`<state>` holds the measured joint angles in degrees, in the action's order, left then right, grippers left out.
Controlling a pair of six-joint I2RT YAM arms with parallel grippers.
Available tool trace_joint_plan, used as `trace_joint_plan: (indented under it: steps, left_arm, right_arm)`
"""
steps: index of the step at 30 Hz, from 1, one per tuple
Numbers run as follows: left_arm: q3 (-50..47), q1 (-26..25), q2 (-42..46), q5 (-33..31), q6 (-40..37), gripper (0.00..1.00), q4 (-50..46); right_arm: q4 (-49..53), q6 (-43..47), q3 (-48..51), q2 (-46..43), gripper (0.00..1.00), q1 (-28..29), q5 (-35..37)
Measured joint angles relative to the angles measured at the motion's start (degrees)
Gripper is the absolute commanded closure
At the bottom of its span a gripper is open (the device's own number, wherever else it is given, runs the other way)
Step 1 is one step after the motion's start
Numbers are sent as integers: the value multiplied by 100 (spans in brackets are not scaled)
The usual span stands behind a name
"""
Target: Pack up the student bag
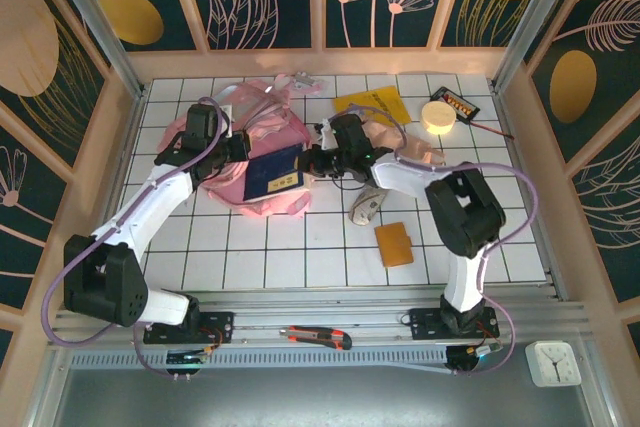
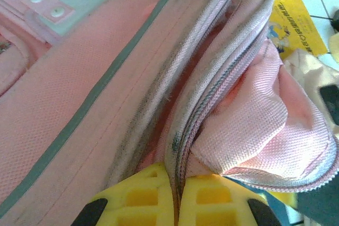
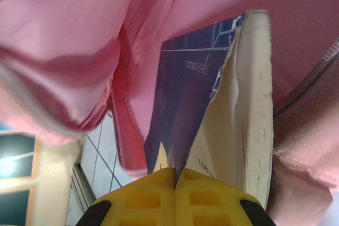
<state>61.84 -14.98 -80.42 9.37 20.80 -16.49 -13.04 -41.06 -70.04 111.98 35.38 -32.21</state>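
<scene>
The student bag [image 1: 262, 122], a big pink backpack, lies at the back left of the tiled table. My left gripper [image 1: 232, 150] is shut on the bag's zipped opening edge [image 2: 183, 146], its yellow fingertips [image 2: 140, 194] pinching the zipper band. A dark blue book [image 1: 275, 175] lies partly in the bag's mouth. My right gripper [image 1: 308, 161] is shut on the book's blue cover [image 3: 185, 93], which is lifted away from the cream page block [image 3: 254, 104]. Pink bag fabric [image 3: 63, 25] lies behind the book.
Right of the bag lie a yellow booklet [image 1: 372, 105], a tape roll [image 1: 437, 114], a black gadget [image 1: 455, 102], a beige patterned pouch and an orange wallet [image 1: 394, 243]. A utility knife [image 1: 315, 336] rests on the front rail, with a white clock [image 1: 553, 362] at the lower right.
</scene>
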Motion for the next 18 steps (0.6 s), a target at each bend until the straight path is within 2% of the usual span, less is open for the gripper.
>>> trace_joint_plan:
  steps: [5,10,11,14,18]
  left_arm:
    - [-28,-4,0,319,160,100,116]
    - [-37,-35,0,398,291,100,199]
    - [-37,-35,-7,389,315,100,232]
    - [-37,-28,-59,343,365,100,282]
    - [-33,-31,-118,251,433,100,247]
  right_arm:
    - [-675,-601,-378,629,100,-13,170]
    - [-1003,-1185,-1257,1456,100,149,293]
    - [-1021,-1290,-1519,1668,97,192,282]
    - [-918,-1438,-2282,2184,68,304,212]
    - [-413,-1283,-2586,2240,44,334,129]
